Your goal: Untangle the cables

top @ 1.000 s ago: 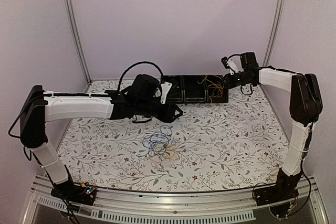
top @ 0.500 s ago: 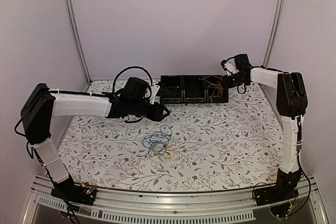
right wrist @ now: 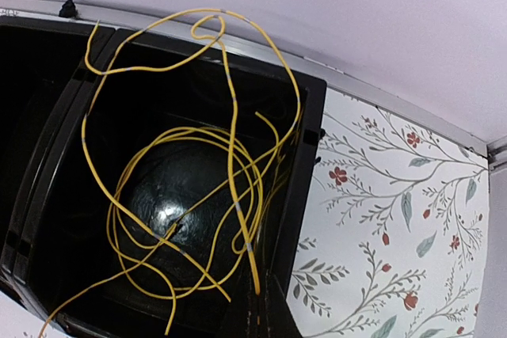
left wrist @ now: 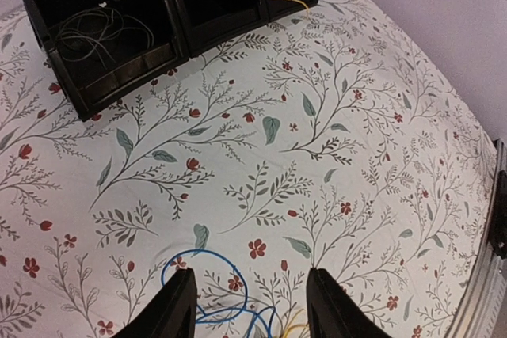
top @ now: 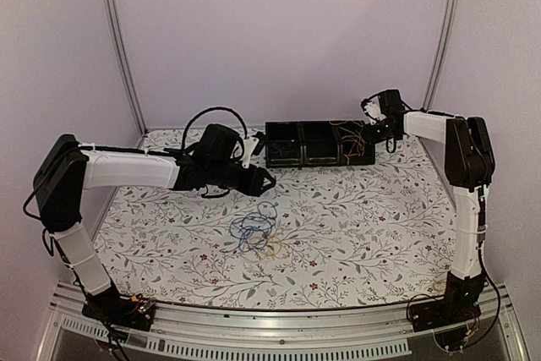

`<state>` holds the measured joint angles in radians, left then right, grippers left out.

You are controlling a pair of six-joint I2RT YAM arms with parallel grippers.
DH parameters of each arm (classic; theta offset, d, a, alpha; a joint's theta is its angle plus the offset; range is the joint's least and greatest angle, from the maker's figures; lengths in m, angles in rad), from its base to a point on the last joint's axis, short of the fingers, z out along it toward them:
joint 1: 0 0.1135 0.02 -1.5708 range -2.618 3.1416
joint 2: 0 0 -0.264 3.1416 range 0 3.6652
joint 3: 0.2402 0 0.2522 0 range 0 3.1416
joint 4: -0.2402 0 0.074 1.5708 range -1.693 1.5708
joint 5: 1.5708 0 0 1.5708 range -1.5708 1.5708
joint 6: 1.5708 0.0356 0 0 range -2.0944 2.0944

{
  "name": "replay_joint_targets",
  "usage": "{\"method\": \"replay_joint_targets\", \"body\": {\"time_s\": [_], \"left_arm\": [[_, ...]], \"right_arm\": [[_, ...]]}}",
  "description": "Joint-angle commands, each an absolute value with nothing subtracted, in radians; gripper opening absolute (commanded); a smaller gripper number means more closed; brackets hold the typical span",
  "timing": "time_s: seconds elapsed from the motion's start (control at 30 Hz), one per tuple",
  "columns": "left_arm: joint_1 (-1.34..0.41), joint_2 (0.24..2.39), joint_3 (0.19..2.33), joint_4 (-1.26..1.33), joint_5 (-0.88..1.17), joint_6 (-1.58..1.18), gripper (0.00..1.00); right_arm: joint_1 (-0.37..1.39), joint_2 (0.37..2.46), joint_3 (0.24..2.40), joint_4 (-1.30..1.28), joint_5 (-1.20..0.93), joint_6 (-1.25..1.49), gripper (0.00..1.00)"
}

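Lying near the middle of the table [top: 380, 209], the tangle [top: 258, 230] is sitting as a small knot of loops. A blue cable [left wrist: 206, 253] is crossing a yellow loop [top: 272, 247]. A darker strand seems to be curling at the knot's far edge, though it is too thin to be sure of.

Two cords are already resting apart from it in the tray [top: 304, 163] at the far side. A white cable [left wrist: 101, 31] is coiling in the left compartment. A yellow cable [right wrist: 194, 187] is piling up in the right one, with one loop arching over the far rim. The job is therefore looking partly done: two cords are sorted, and the knot is waiting to be pulled apart.

The left claw [left wrist: 253, 306] is hovering at the tangle's far edge, its jaws standing about half wide and gripping nothing, with the blue cable showing between them. The right claw [right wrist: 261, 314] is hanging at the right end of the tray, pinched shut. A strand of the yellow cable is running straight into its tips, so it appears to be gripping that end. Dropping that end into the tray and lowering the left claw onto the blue loop is looking like the next need.
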<state>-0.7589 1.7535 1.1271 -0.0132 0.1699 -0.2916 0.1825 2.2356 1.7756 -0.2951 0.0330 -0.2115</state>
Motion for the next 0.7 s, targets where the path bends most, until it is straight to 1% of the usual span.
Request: {"method": "replay_joint_targets", "body": {"time_s": [0.0, 0.23, 0.67], "left_arm": [[-0.757, 1.715, 1.141, 0.003, 0.184, -0.292, 0.48], [-0.756, 1.709, 1.138, 0.003, 0.181, -0.293, 0.49], [-0.757, 1.725, 1.138, 0.003, 0.187, -0.295, 0.49]], "right_arm": [[0.161, 2.126, 1.68, -0.316, 0.076, -0.255, 0.0], [0.161, 1.975, 1.547, -0.304, 0.01, -0.276, 0.0], [0.161, 1.909, 1.499, -0.37, 0.201, -0.4, 0.0]]}}
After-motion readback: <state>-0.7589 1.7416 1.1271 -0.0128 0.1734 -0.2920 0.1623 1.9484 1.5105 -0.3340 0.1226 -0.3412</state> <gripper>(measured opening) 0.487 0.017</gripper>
